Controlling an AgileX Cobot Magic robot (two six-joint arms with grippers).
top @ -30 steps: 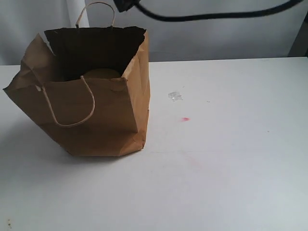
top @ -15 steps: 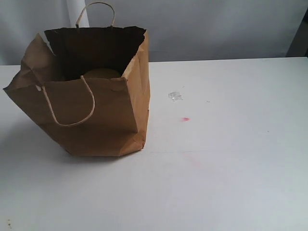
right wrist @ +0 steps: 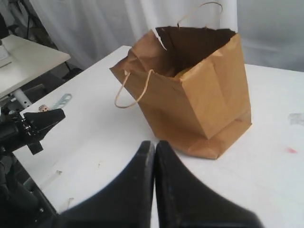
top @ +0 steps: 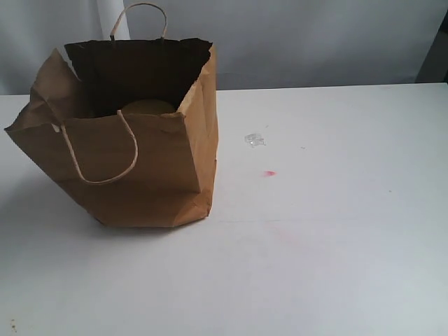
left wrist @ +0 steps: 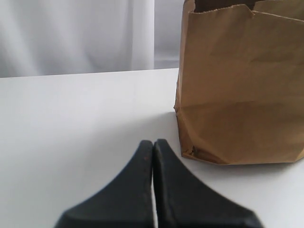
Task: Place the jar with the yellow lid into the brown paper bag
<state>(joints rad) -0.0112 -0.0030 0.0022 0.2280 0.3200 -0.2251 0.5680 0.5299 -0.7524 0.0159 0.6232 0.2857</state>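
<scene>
The brown paper bag (top: pixel 133 175) stands open on the left of the white table (top: pixel 322 231), its back cord handle up and the front one hanging down. Inside it the mustard-yellow lid of the yellow-lidded jar (top: pixel 148 106) shows just above the front wall; the jar's body is hidden by the paper. The bag (left wrist: pixel 242 85) fills one side of the left wrist view, and the left gripper (left wrist: pixel 153 142) is shut and empty, low over the table and apart from the bag. From the right wrist view the bag (right wrist: pixel 199 95) is seen from above, with the right gripper (right wrist: pixel 155 143) shut and empty, away from it. Neither gripper shows in the exterior view.
A small clear scrap (top: pixel 254 139) and a red mark (top: pixel 269 173) lie on the table right of the bag. The right wrist view shows the table's edge, the other arm's dark hardware (right wrist: pixel 28 128) and a second table (right wrist: pixel 23 59) beyond it.
A dark arm part and cable across the top of the exterior view one second ago have gone out of view. The bag and jar have not moved.
</scene>
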